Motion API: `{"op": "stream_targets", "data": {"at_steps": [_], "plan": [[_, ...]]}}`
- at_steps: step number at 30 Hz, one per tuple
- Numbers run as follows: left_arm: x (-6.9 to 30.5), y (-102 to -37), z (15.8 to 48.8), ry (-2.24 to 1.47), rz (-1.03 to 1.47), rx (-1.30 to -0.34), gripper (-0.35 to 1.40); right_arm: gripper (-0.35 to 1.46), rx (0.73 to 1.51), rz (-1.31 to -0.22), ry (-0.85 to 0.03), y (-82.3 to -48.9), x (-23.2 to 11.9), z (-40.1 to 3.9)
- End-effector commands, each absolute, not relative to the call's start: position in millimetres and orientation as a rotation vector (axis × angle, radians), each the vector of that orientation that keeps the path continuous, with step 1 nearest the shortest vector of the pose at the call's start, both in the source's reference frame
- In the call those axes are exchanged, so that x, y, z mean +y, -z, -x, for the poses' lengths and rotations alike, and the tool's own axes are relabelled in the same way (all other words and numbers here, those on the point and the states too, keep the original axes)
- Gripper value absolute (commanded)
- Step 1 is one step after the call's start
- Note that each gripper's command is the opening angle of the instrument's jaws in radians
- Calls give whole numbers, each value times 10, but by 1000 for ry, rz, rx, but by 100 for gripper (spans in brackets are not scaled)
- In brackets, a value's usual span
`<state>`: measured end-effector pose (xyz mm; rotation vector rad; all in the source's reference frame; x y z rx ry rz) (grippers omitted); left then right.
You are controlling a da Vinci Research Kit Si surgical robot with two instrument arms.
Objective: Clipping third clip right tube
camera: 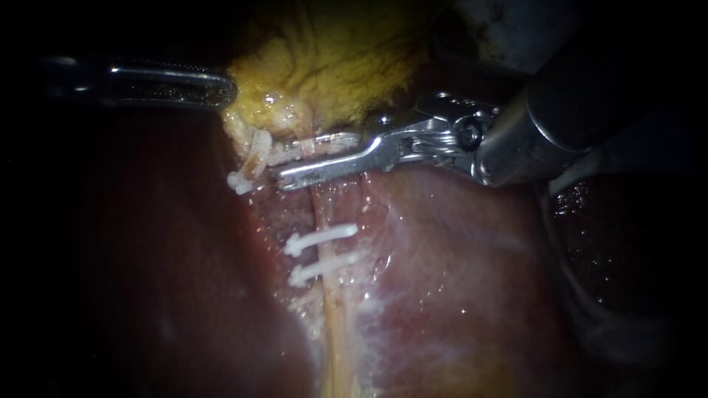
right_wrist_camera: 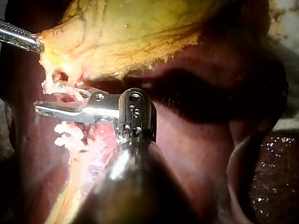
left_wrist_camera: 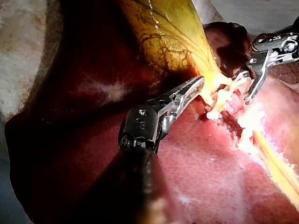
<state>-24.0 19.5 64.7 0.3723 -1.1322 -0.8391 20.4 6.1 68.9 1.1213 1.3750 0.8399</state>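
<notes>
Right tube (camera: 333, 324) runs lengthwise down from gallbladder (camera: 332, 59); right instrument's end effector (camera: 291, 163) gapes crosswise astride it; left instrument (camera: 223, 88) grips gallbladder

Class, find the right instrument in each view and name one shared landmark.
Endoscope view: right instrument enters from the right, its tip across the tube just below the gallbladder.
Left wrist view: right instrument ahead of the left instrument, beside the gallbladder's narrow end.
Right wrist view: right instrument tip between the gallbladder and two white clips.
Shared landmark: the yellow gallbladder.
</notes>
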Motion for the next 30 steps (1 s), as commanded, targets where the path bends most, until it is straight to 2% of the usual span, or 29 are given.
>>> {"op": "stream_targets", "data": {"at_steps": [1,8,10,12,24,30], "plan": [[195,-648,240,839,-373,-1132,-35,9,1371,-1124,-842,-689,61,-203],[195,-648,240,838,-373,-1132,-35,-17,1371,-1124,-842,-689,61,-203],[195,-648,240,839,-373,-1132,-35,-35,1371,-1124,-842,-690,61,-203],[195,-648,240,838,-373,-1132,-35,-35,1361,-1134,-858,-690,61,-203],[196,-649,240,838,-373,-1133,-35,-35,1331,-1199,-760,-694,57,-206],[196,-649,240,840,-370,-1132,-35,-35,1330,-1199,-764,-694,57,-206]]}}
